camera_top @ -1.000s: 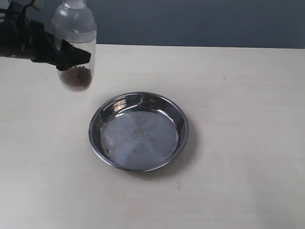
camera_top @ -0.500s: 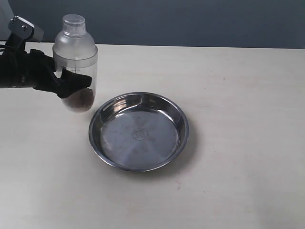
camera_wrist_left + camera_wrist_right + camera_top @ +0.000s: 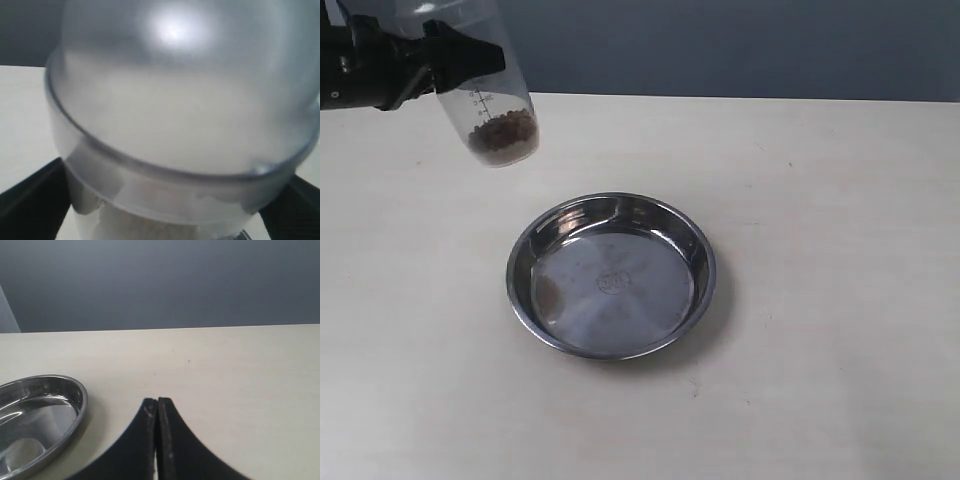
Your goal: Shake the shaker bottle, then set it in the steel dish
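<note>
The shaker bottle (image 3: 495,105) hangs tilted in the air at the upper left of the exterior view, brown granules pooled at its base, its cap cut off by the frame's top. My left gripper (image 3: 455,60) is shut on its body just below the shoulder. In the left wrist view the bottle's frosted dome (image 3: 180,100) fills the picture, with a black finger (image 3: 30,200) at each side. The steel dish (image 3: 611,275) lies on the table, to the right of and nearer the camera than the bottle, with nothing in it. My right gripper (image 3: 157,402) is shut on nothing, above bare table beside the dish (image 3: 37,415).
The pale table (image 3: 820,300) stretches wide around the dish. A dark wall (image 3: 740,45) stands behind its far edge. No other objects show on the surface.
The bottle dropped and stood upright half a second ago; now it has risen again and tilted, its base swung toward the dish side. The granules shifted. The right gripper's earlier state is not shown.
</note>
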You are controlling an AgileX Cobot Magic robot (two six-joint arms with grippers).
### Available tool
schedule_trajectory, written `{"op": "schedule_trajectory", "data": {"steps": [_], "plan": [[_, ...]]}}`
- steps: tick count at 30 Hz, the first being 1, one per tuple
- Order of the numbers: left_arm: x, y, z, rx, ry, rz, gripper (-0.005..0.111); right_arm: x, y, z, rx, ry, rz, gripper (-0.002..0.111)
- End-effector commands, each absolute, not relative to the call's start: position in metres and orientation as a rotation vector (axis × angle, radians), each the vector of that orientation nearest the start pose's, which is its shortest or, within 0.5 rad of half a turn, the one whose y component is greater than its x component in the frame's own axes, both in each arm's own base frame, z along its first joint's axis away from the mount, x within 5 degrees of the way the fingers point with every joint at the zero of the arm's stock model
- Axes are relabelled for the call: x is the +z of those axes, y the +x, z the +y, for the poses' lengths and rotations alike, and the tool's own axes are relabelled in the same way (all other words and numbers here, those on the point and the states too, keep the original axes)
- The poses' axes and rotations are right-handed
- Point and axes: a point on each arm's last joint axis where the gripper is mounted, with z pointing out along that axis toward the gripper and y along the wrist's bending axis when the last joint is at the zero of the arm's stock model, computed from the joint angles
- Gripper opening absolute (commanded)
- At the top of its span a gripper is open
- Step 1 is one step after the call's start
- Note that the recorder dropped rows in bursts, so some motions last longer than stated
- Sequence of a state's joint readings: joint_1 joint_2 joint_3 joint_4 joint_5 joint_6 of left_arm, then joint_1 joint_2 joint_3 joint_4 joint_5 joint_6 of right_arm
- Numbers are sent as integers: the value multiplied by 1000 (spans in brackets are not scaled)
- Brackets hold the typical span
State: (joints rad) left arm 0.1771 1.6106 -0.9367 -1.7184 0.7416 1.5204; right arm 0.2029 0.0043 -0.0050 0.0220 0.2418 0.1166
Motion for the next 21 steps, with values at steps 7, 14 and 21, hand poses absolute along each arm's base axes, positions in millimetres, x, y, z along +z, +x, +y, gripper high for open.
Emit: {"op": "schedule_trajectory", "data": {"steps": [7,14,21], "plan": [[276,334,19,-509,-137,1962,0,193,54,11,255,-55,1714,-1],[327,283,10,-405,6,1831,0,193,54,11,255,-55,1714,-1],[293,255,-4,-440,175,1855,0,193,54,11,255,-55,1714,-1]]}}
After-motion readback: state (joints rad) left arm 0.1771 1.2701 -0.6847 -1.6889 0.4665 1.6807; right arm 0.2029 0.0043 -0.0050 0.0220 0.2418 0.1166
